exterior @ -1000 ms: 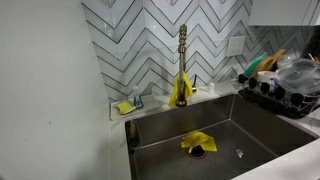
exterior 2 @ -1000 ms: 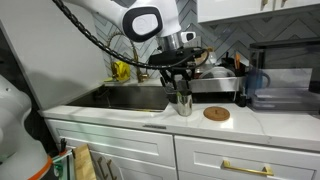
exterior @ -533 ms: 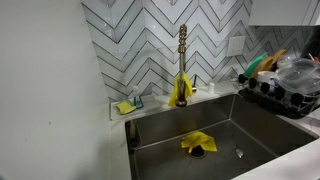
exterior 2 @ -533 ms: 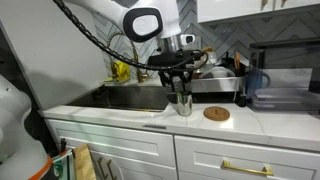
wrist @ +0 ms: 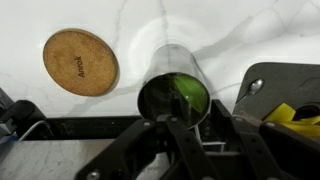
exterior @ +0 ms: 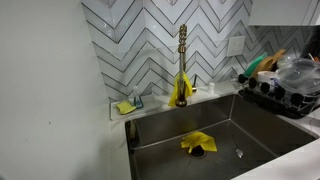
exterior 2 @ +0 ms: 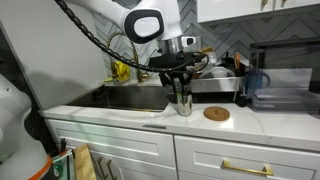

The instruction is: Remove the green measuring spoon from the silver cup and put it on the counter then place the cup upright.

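**Cup.** The silver cup (exterior 2: 182,104) stands upright on the counter (exterior 2: 240,122), just beside the right end of the sink (exterior 2: 125,97). In the wrist view the cup (wrist: 172,72) is seen from above, mouth open to the camera.

**Spoon.** The green spoon (wrist: 187,95) is inside the cup. Only a green patch low against the inner wall shows, and its shape cannot be made out.

**Gripper.** The gripper (exterior 2: 179,91) hangs straight down over the cup, its tips at the rim. In the wrist view its dark links fill the lower edge and reach the near side of the rim. The jaws are part open; whether they are clamped on anything cannot be told.

**Surroundings.**
- A round cork coaster (exterior 2: 216,114) lies flat on the counter near the cup, not touching it. The wrist view shows the coaster (wrist: 81,62) to the cup's upper left.
- A black appliance (exterior 2: 268,86) stands at the back of the counter.
- In an exterior view a yellow cloth (exterior: 197,143) lies crumpled on the sink floor under a gold tap (exterior: 182,62).
- A yellow sponge (exterior: 124,107) sits at the back corner of the sink.
- A dish rack (exterior: 284,92) stands loaded.
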You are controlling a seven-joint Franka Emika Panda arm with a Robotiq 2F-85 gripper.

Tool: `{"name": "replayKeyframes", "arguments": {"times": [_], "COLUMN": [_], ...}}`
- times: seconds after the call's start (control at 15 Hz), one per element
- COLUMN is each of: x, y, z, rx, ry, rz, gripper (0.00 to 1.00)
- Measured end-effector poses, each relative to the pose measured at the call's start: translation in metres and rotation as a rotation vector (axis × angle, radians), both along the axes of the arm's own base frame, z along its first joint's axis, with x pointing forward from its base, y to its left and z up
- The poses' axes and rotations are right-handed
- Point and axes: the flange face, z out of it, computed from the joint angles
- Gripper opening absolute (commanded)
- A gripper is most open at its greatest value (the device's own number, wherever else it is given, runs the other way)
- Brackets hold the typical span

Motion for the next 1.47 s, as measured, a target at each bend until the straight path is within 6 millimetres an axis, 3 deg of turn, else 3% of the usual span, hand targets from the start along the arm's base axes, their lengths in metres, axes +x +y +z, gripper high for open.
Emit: {"name": "replayKeyframes", "arguments": {"times": [1.47], "x": [0.000], "y": [-0.011], "z": [0.001], "rx": [0.008], "ry": [-0.006], "rz": [-0.017], "gripper": [0.34]}}
